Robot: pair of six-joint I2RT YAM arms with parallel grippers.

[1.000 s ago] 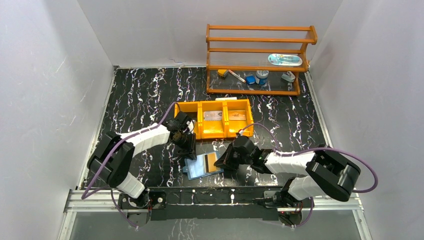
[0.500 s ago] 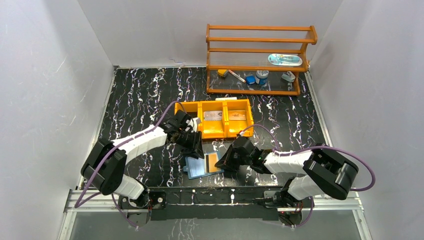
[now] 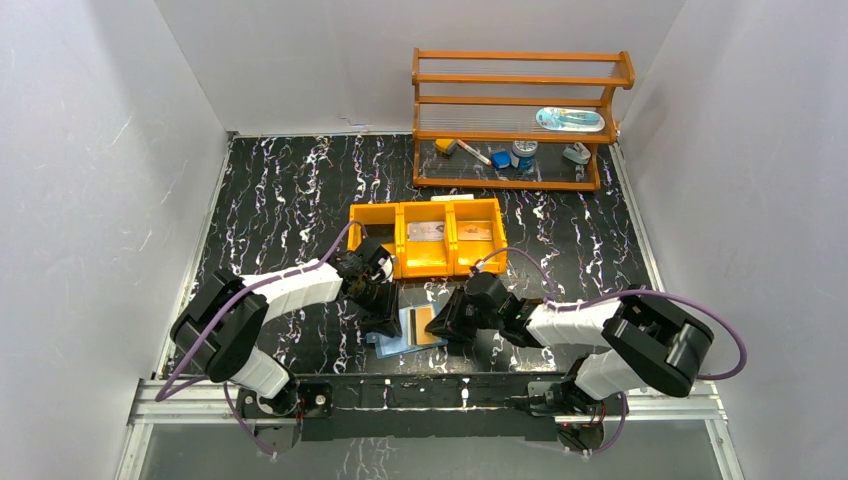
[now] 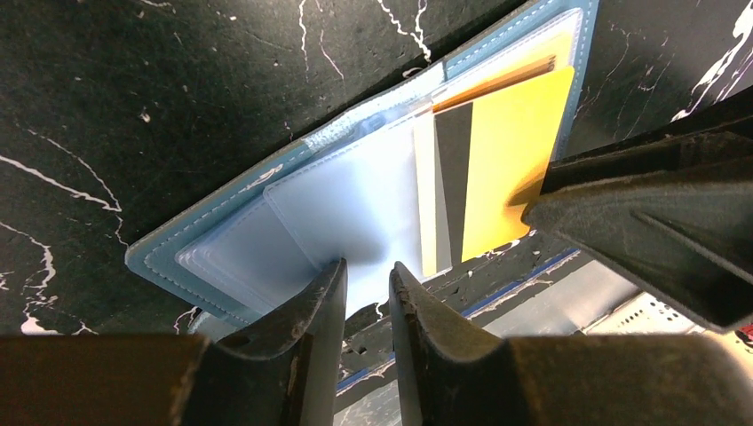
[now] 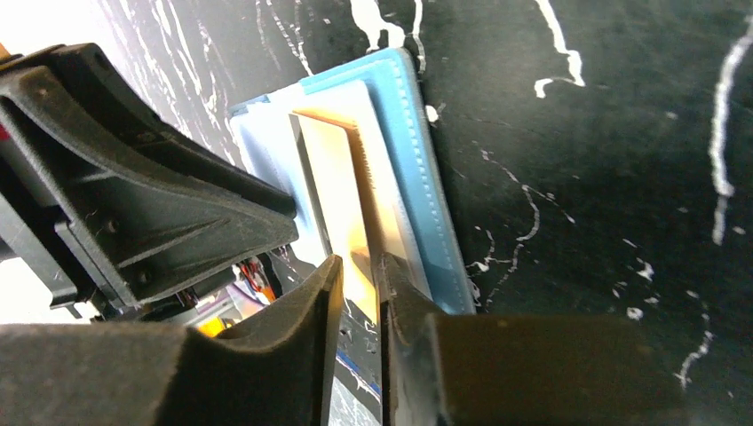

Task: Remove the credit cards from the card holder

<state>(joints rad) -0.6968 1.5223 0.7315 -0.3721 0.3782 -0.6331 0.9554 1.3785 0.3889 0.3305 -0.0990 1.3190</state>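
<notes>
The card holder [image 3: 398, 337] lies open on the black marbled table near the front edge, its pale blue inside [image 4: 346, 200] facing up. An orange credit card [image 4: 511, 169] sticks out of its right leaf, with a dark stripe along it. My left gripper [image 4: 366, 273] points down at the left leaf's near edge, jaws a narrow gap apart with nothing pinched. My right gripper [image 5: 360, 271] stands slightly open, the orange card's [image 5: 342, 195] edge loose in the gap. In the top view the left gripper [image 3: 383, 312] and the right gripper [image 3: 447, 325] flank the holder.
An orange three-compartment tray [image 3: 380, 213] stands just behind the holder, with a greyish card [image 3: 427, 231] in its middle bin and another [image 3: 477, 231] in its right bin. A wooden shelf [image 3: 520, 100] with small items stands at the back right. White walls enclose the table.
My left gripper swung from beside the tray down onto the holder's left leaf. My right gripper stayed at the orange card and its jaws parted a little.
</notes>
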